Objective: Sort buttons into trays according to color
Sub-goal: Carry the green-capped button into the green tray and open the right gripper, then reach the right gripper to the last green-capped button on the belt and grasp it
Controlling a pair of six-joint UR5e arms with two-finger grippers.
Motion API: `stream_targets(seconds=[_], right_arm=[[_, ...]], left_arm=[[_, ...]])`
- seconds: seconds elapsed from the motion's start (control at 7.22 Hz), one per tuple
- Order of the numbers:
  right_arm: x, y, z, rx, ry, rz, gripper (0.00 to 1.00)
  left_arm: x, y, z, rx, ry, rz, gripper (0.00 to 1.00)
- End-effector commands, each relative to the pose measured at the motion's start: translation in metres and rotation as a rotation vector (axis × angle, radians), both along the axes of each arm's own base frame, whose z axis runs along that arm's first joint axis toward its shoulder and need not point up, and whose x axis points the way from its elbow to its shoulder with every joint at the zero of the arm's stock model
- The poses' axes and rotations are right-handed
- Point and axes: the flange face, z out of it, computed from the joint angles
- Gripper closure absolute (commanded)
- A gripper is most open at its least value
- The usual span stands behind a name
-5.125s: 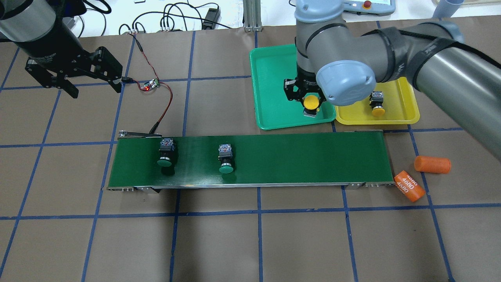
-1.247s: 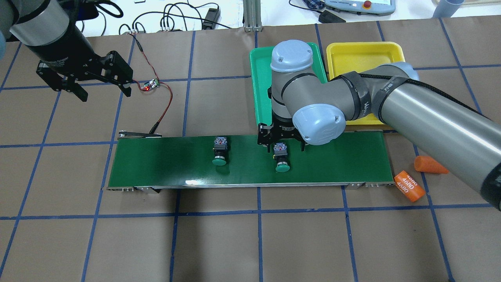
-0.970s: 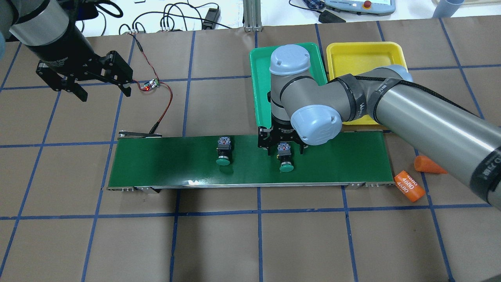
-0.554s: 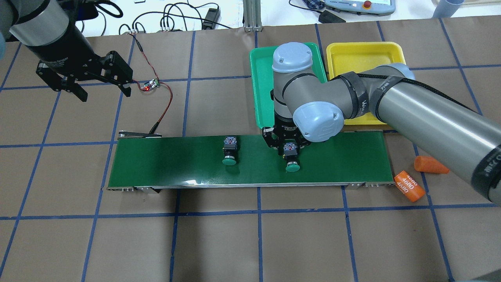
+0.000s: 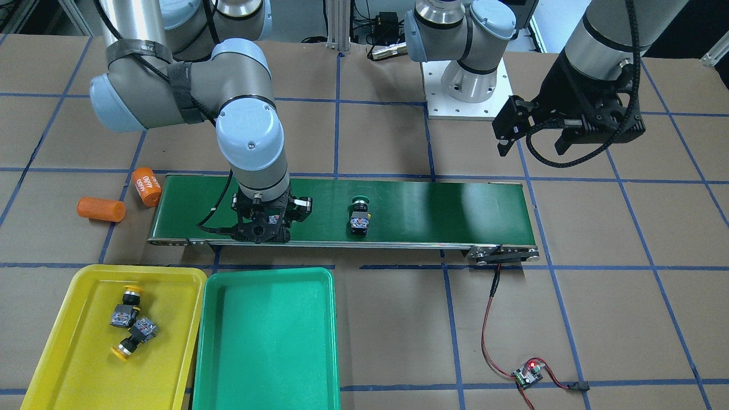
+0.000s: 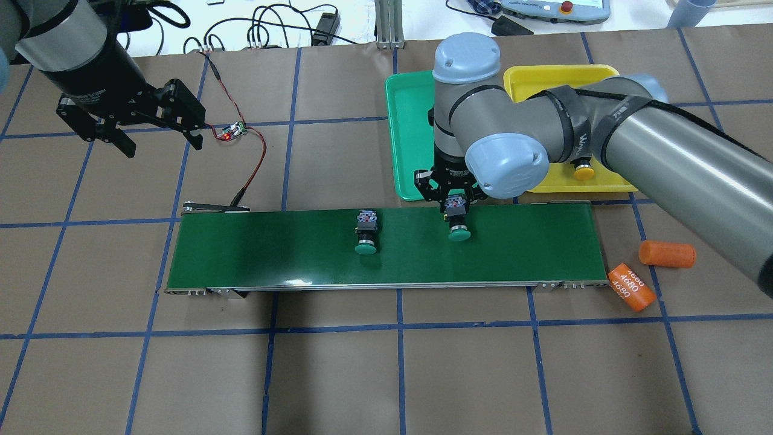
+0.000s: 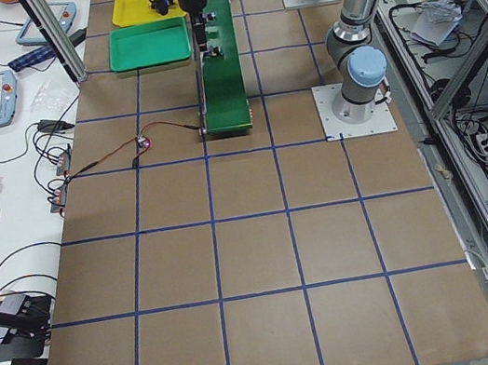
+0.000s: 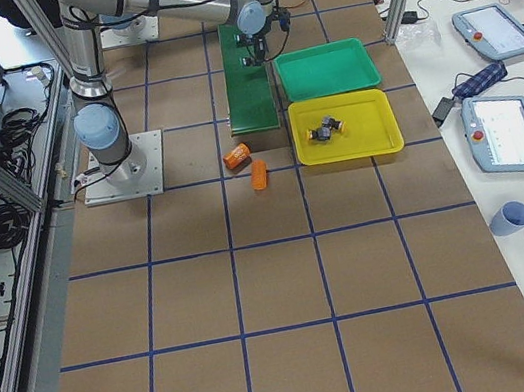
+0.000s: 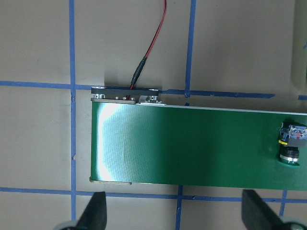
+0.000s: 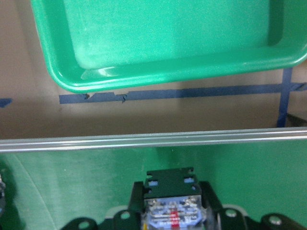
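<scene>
The right claw (image 6: pixel 456 206) is clamping narrowly on the black body of a green-capped button (image 6: pixel 459 232), with the cap pointing toward 6 o'clock in the overhead view. The pair is sitting over the far edge of the conveyor belt (image 6: pixel 272 254); whether the button is hanging clear of the belt cannot be told. The green tray (image 5: pixel 267 341) is lying just beyond, at about 12 o'clock from the claw, and is showing nothing inside. A second green-capped button (image 6: pixel 366 232) is lying on its side on the belt at 9 o'clock, near but apart. Two yellow-capped buttons (image 5: pixel 130 322) are resting close together in the yellow tray (image 5: pixel 68 364). The left claw (image 6: pixel 160 142) is hovering wide and holding nothing, well apart at 10 o'clock over the tabletop (image 6: pixel 338 374).

The button is probably behaving as a light, rigid plastic part. Its rounded cap is likely offering a slippery hold and inviting rolling, so the squared body behind the cap, where the fingers are gripping now, looks the safer place.
</scene>
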Motion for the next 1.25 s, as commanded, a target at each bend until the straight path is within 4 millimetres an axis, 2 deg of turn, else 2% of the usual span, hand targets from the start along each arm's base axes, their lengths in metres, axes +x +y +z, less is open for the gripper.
stream_targets(seconds=[0.0,0.14,0.28,0.42,0.55,0.69,0.83,0.97,1.11], right_arm=[[-0.029,-0.069,0.013,-0.136,-0.027,-0.001,1.00],[-0.026,-0.095,0.003,-0.175,-0.033,0.006,1.00],[-0.022,-0.115,-0.025,-0.213,-0.039,0.016,1.00],[-0.022,-0.121,-0.045,-0.221,-0.038,0.016,1.00],[-0.021,-0.122,-0.056,-0.203,-0.036,0.016,0.98],[-0.022,-0.123,-0.056,-0.209,-0.038,0.015,0.17],[-0.024,-0.120,-0.056,-0.207,-0.031,0.013,0.00],[-0.027,-0.116,-0.043,-0.205,-0.032,0.010,0.00],[-0.024,-0.100,-0.021,-0.152,-0.028,0.007,0.00]], left_arm=[[0.000,0.000,0.001,-0.001,0.000,0.000,0.00],[0.000,0.001,0.000,0.000,0.000,0.000,0.00],[0.000,0.001,0.000,0.000,0.000,0.000,0.00],[0.000,0.001,0.000,0.000,0.000,0.000,0.00],[0.000,0.002,0.001,-0.003,-0.003,0.000,0.00],[0.000,0.002,0.002,-0.002,-0.005,0.000,0.00],[0.000,0.002,0.001,-0.002,-0.005,0.000,0.00],[0.000,0.002,0.001,-0.001,-0.005,0.000,0.00],[0.000,0.002,0.001,-0.003,-0.003,0.000,0.00]])
